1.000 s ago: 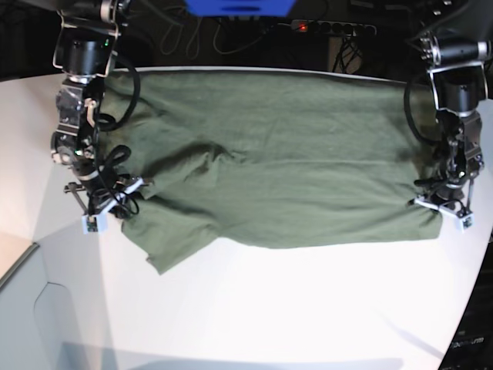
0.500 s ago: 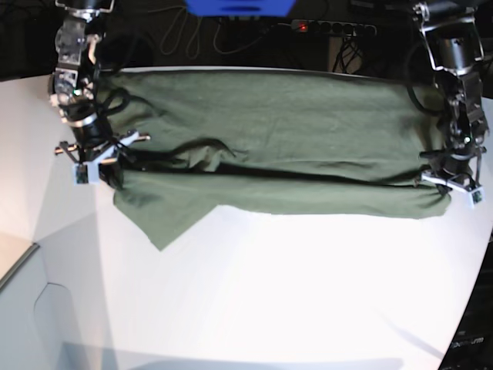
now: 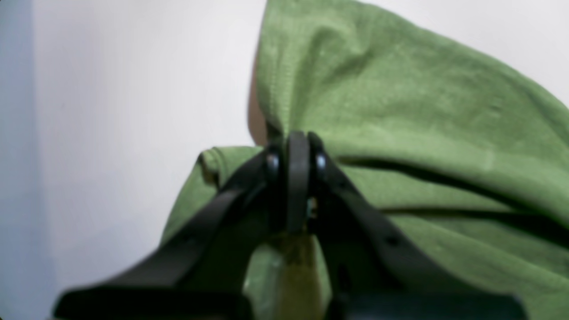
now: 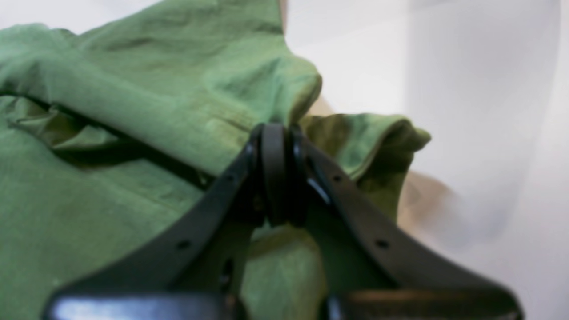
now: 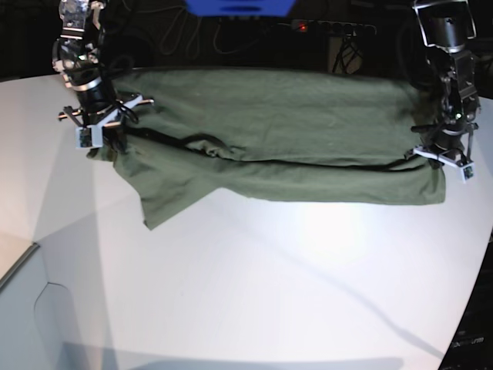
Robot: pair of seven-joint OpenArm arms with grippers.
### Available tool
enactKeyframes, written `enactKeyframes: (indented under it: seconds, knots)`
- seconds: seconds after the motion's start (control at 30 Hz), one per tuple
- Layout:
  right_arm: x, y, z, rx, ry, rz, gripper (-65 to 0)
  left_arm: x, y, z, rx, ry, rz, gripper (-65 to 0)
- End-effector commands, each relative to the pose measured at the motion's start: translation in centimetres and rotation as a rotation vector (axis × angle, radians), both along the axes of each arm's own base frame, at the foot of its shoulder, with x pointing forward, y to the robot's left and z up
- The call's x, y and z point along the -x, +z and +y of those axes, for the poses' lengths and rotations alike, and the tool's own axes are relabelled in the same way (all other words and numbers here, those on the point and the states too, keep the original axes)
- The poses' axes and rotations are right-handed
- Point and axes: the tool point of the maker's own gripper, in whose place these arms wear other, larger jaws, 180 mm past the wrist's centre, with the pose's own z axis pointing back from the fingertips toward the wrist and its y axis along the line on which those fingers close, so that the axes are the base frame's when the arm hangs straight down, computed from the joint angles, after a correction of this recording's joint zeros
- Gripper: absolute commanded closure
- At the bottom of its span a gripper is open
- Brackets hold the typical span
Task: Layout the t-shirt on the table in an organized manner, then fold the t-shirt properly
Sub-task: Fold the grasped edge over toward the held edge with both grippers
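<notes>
the big white, smooth, curved-edge desk (image 5: pixel 254 301) takes up most of what i see from here, its near part running down toward the bottom of the base view. lying across its far side is the soft olive-green cotton t-shirt (image 5: pixel 293 116), stretched wide from one robot arm over to the other. the far part of it lies broad and fairly smooth, while the near part is drawn into a long fold that runs crosswise between the two arms. below that fold, a strip of the cloth hangs or lies toward the near side; it comes down to a point over by the right arm, and makes a straighter, shallower band by the left arm. a rumpled bit of cloth bulges up near the right arm, just in from the fold.

the two arms, dark and jointed, reach in at either side. the black, slim-fingered left tool (image 3: pixel 291 178) is pinched narrow on the t-shirt, with cloth gathered right at its tips and more layers lying beneath. the black, slim-fingered right tool (image 4: pixel 278 173) is pinched narrow too, gripping a bunched piece of the t-shirt, and a curled flap of fabric pokes out just beside it.

at the desk's corner, on the right arm's side, there's a flat grey panel (image 5: pixel 27 316), with a thin dark cable (image 5: pixel 36 301) looping over it.
</notes>
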Motion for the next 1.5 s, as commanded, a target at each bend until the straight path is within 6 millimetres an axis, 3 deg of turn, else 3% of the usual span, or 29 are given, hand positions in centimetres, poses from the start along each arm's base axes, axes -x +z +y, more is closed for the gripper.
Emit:
enactKeyframes:
  seconds: [0.0,0.07,0.13,0.23,0.3,0.47,0.63,0.8,1.1,1.47]
  knots:
    - [-0.3,0.9,0.0,-0.004,0.005,-0.036,0.0,-0.5,0.9,0.8,-0.023,0.0,-0.022,-0.4]
    - [-0.1,0.7,0.0,-0.003,0.007,-0.031,0.0,-0.1,0.9,0.9,-0.027,0.0,-0.019,-5.0]
    - [-0.1,0.7,0.1,-0.003,0.009,-0.029,-1.2,0.0,0.9,0.9,-0.027,0.001,-0.019,-13.6]
    - [0.0,0.7,-0.2,0.002,0.003,-0.027,-12.1,0.0,0.9,0.9,-0.027,0.001,-0.019,-27.5]
    - [-0.1,0.9,-0.4,0.009,0.004,-0.033,-20.0,-0.1,1.0,1.0,-0.028,0.002,-0.021,-30.6]
    - [-0.5,2.6,-2.3,0.036,-0.044,-0.079,-30.6,-1.9,3.9,0.8,-0.058,-0.024,-0.098,-31.1]
    - [-2.0,5.2,-2.0,0.037,-0.056,-0.157,-30.6,-3.7,7.1,0.3,-0.088,-0.05,-0.184,-31.2]
    - [-3.8,6.6,-1.8,0.033,-0.052,-0.206,-30.7,-5.1,8.3,0.7,-0.097,-0.048,-0.214,-31.2]
    - [-6.5,7.8,1.0,0.003,0.012,-0.252,-30.9,-5.8,3.9,4.3,-0.041,0.045,-0.078,-31.3]
    - [-9.8,8.7,1.2,0.019,0.02,-0.203,-30.8,-8.3,4.4,4.5,-0.004,0.071,-0.097,-31.3]
